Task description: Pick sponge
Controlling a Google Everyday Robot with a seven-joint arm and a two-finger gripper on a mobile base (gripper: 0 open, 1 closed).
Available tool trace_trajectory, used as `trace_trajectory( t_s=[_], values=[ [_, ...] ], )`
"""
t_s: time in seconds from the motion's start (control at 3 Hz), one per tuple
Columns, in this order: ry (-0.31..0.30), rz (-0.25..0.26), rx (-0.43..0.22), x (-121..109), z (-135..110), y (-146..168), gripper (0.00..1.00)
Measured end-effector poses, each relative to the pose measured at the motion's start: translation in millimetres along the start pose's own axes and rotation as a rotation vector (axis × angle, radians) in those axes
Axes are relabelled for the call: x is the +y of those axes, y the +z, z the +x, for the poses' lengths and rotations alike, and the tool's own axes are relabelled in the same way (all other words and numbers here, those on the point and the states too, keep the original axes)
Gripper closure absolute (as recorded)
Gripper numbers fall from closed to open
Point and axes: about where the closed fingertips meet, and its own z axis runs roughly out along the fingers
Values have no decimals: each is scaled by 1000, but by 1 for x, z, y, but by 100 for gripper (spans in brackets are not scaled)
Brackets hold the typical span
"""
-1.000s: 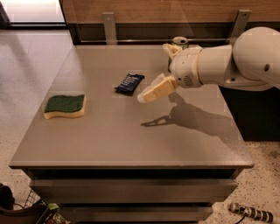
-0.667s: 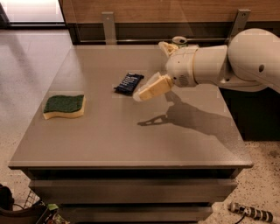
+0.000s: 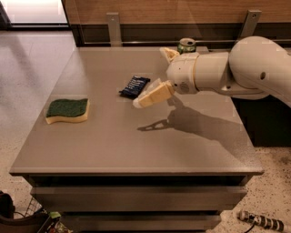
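- Grey, matte table (image 3: 136,150) filling the middle of the scene, with pale speckled floor (image 3: 27,63) to its left.
- Near the left edge of the tabletop, lying flat: the sponge (image 3: 67,110), dark green scouring face up over a pale yellow base, wavy along its sides, touching nothing else.
- Well to the right of the sponge, about mid-table and a little farther back: a dark blue snack wrapper (image 3: 135,86), also lying flat.
- Reaching in from the right: a thick, rounded white arm (image 3: 248,68), held above the table.
- At its end, the gripper (image 3: 151,77), hovering over the tabletop just right of the wrapper and well apart from the sponge.
- Cream fingers (image 3: 153,94) spread wide, one angled down and left with its tip close beside the wrapper's near right corner, the other poking out at the far side of the wrist; nothing held between them.
- On the near side of the gripper, a dark shadow (image 3: 182,120) of arm and finger on the tabletop.
- At the far edge of the table, behind the wrist: a green can (image 3: 186,45), upright, partly hidden by the arm.
- Beyond the table, a wood-panelled wall (image 3: 150,11).
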Motion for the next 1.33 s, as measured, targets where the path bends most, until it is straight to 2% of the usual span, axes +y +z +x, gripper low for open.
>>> trace_trajectory(
  t_s=[0.33, 0.67, 1.0, 1.33],
  values=[
    [31, -17, -51, 30, -3, 36, 0],
    [55, -45, -70, 55, -6, 70, 0],
    [57, -152, -76, 86, -20, 114, 0],
    [52, -237, -73, 105, -31, 141, 0]
  ],
)
